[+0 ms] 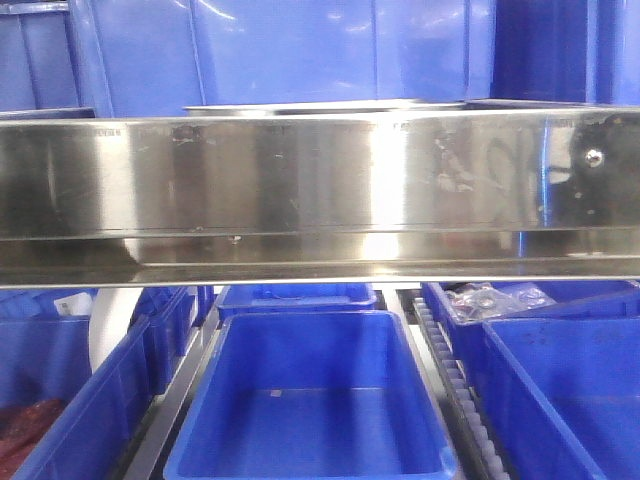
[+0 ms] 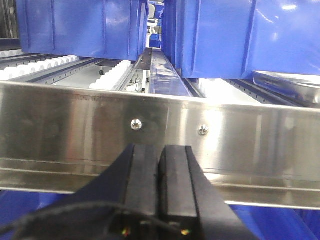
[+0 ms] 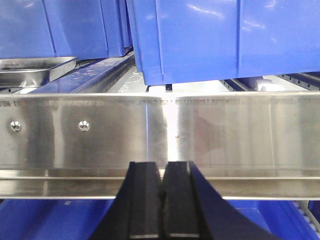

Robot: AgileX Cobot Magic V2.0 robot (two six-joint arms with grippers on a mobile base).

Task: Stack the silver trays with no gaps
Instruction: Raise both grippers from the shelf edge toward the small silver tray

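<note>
**A:** Starting nearest the cameras: are the claws grasping anything?

**B:** No. The left gripper (image 2: 159, 155) has its jaws clenched together on nothing, and so does the right gripper (image 3: 162, 172). Both sit just in front of the brushed-steel front rail (image 2: 240, 135), below its top edge. I'd judge they are parked there to stay clear of the shelf.

**A:** And just behind the rail?

**B:** A silver tray (image 3: 30, 70) lies flat at the shelf's front edge, between the two wrists. From the front, only a thin rim shows above the rail. I cannot tell whether it is a single tray or several already nested.

**A:** Farther back?

**B:** Blue bins (image 2: 80, 25) stand on the roller tracks (image 2: 30, 65), close behind the tray. So the arms would likely have to rise over the rail, open up, and take the tray by its near rim.
</note>
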